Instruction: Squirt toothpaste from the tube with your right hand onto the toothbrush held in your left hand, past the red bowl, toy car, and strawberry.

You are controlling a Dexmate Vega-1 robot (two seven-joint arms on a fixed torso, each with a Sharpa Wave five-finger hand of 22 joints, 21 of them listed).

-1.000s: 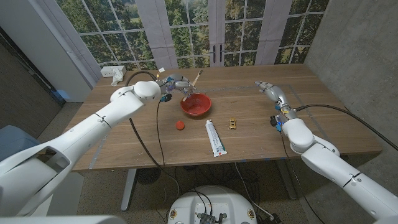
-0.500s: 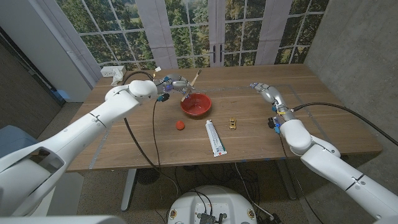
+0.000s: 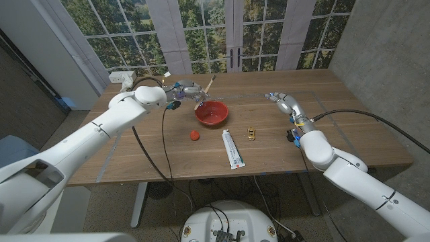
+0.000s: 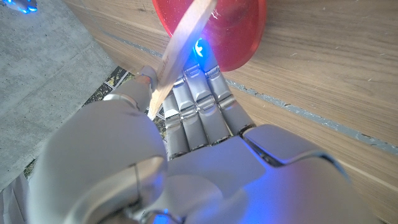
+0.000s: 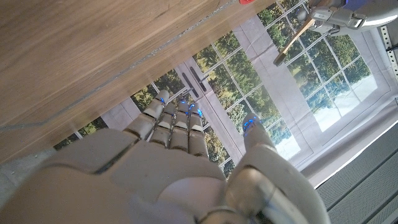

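My left hand point(image 3: 186, 89) hovers behind the red bowl point(image 3: 211, 113) and grips a wooden-handled toothbrush point(image 3: 205, 91) that slants up over the bowl's far rim. From the left wrist, the toothbrush handle point(image 4: 177, 53) crosses my curled fingers point(image 4: 199, 102) with the red bowl point(image 4: 236, 31) beyond. The white toothpaste tube point(image 3: 232, 148) lies on the table in front of the bowl. My right hand point(image 3: 285, 101) is raised at the right, fingers apart, holding nothing. The right wrist view shows my right hand point(image 5: 168, 155) and, far off, the toothbrush point(image 5: 295, 37).
A strawberry point(image 3: 195, 135) lies left of the tube and a small yellow toy car point(image 3: 251, 133) right of it. A white object point(image 3: 125, 78) sits at the table's far left corner. Windows stand behind the table point(image 3: 349, 128).
My right hand has moved left and slightly nearer the table's middle. My left hand with the toothbrush has barely shifted.
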